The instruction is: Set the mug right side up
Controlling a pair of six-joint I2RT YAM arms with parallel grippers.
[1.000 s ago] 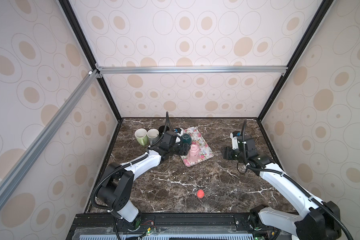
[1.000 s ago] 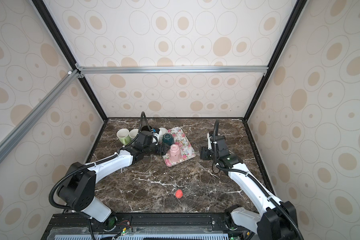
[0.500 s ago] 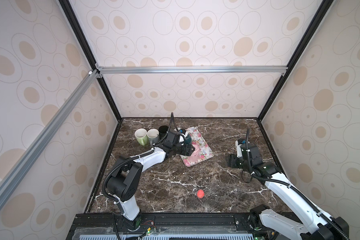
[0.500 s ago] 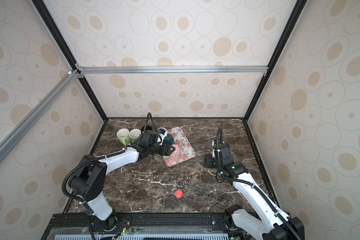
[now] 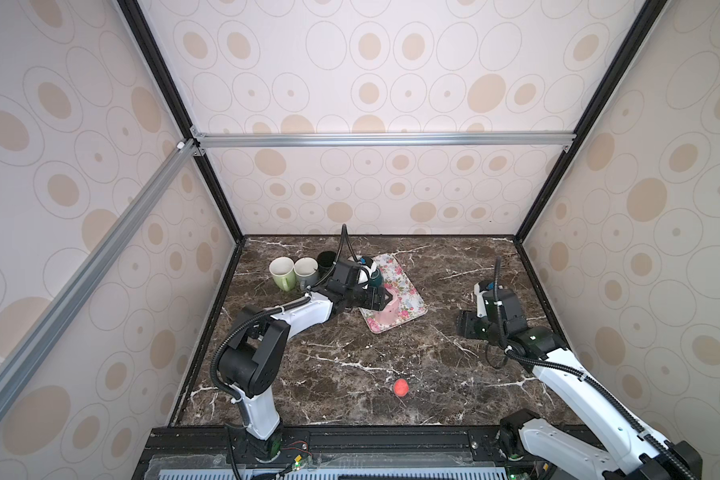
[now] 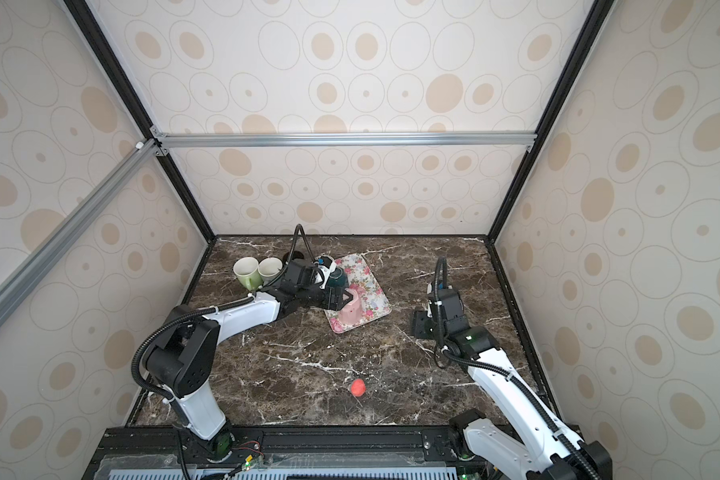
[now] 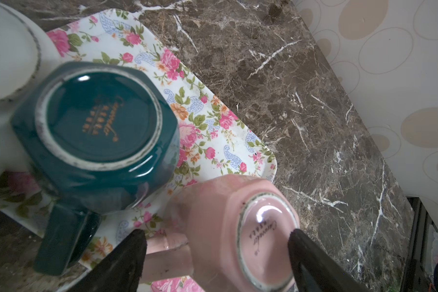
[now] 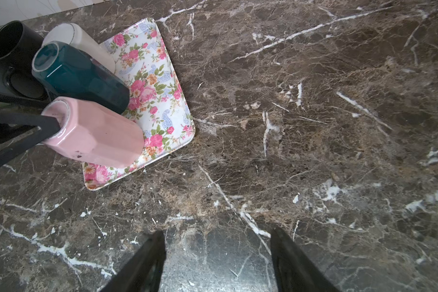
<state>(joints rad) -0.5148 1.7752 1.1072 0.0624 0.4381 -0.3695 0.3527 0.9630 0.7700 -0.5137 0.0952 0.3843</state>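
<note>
The pink mug [image 5: 390,311] [image 6: 352,311] stands upside down, base up, on the near end of the floral tray [image 5: 396,269] [image 6: 368,272]. My left gripper [image 5: 378,298] [image 6: 341,299] is open and straddles this mug. In the left wrist view the gripper [image 7: 216,237] has one fingertip beside the handle and the other over the rim of the base of the pink mug [image 7: 213,222]. In the right wrist view a left finger lies across the base of the mug [image 8: 96,134]. My right gripper [image 5: 468,326] [image 6: 420,324] [image 8: 216,237] hangs open over bare marble, well right of the tray.
A teal mug [image 5: 376,277] [image 7: 99,121] [image 8: 84,78] and a white one [image 8: 86,43] also stand inverted on the tray, close behind the pink mug. Three upright mugs, pale green [image 5: 282,272], white [image 5: 305,270] and black [image 5: 327,261], sit at back left. A red ball [image 5: 401,387] lies near the front.
My left gripper has shifted slightly at the pink mug and its jaws have widened. The right arm has drawn back toward the front.
</note>
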